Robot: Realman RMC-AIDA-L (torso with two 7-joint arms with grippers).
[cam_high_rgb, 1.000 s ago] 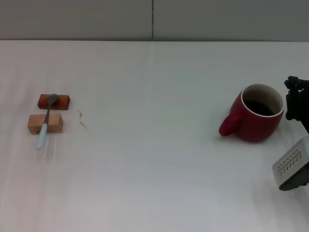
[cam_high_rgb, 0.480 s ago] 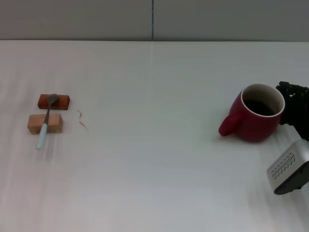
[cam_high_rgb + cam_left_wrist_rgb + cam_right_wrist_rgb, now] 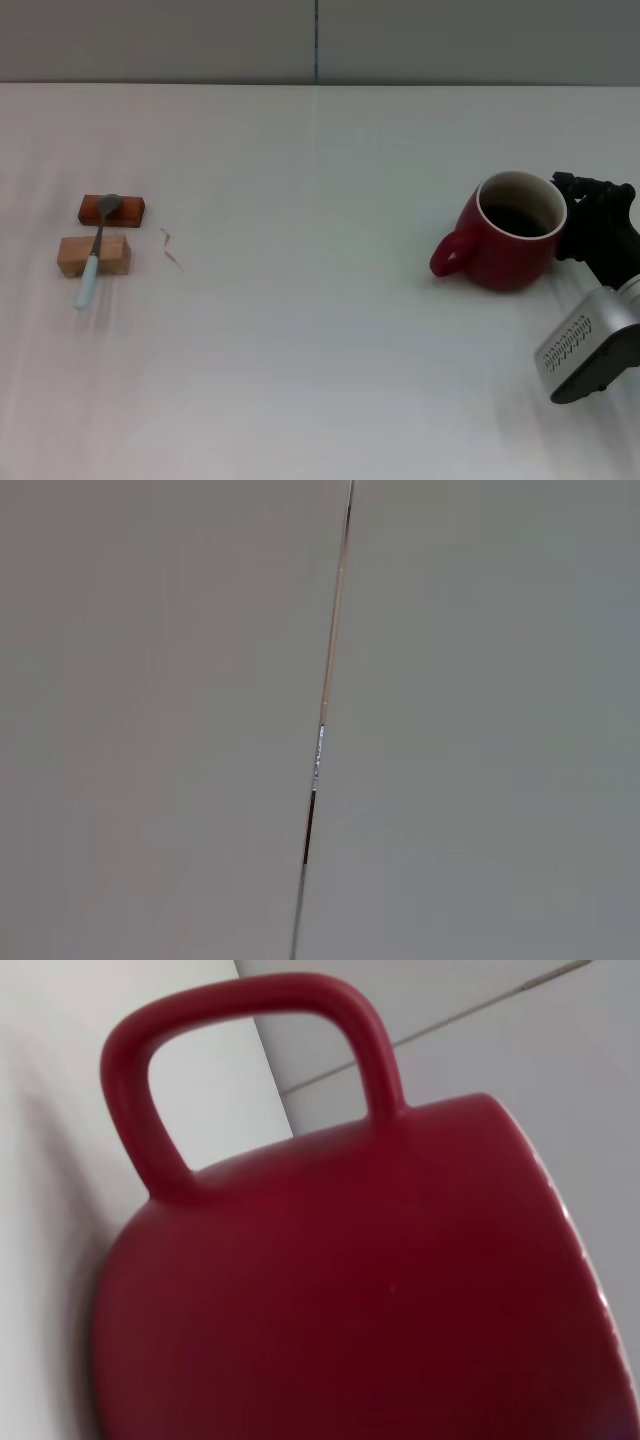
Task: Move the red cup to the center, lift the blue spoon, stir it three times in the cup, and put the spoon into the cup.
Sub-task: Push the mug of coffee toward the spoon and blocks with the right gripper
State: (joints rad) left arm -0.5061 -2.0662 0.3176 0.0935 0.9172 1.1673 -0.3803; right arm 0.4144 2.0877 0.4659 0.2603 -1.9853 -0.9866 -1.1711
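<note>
A: The red cup stands now more to the left on the table than one second ago. Its handle was further to the right before, and now it is clearly closer to the middle. The right gripper has come along with it.

B: Where is this gripper compared to the cup?

A: It is directly at the right side of the cup, touching the wall opposite to the handle. Its dark fingers are low down on that side.

B: Are the jaws closed on the cup?

A: No, they are almost shut beside it. In the right wrist view the cup fills almost everything, with the loop handle pointing away, and no finger shows.

B: And the blue spoon?

A: It lies far to the left of the cup, well apart. It rests across the light wooden block, and its grey bowl lies on the red-brown block just behind. The handle end sticks out over the table. Just right of these blocks is a small reddish scrap.

B: The left gripper?

A: It does not show; its camera sees only a grey wall with a thin seam.
</note>
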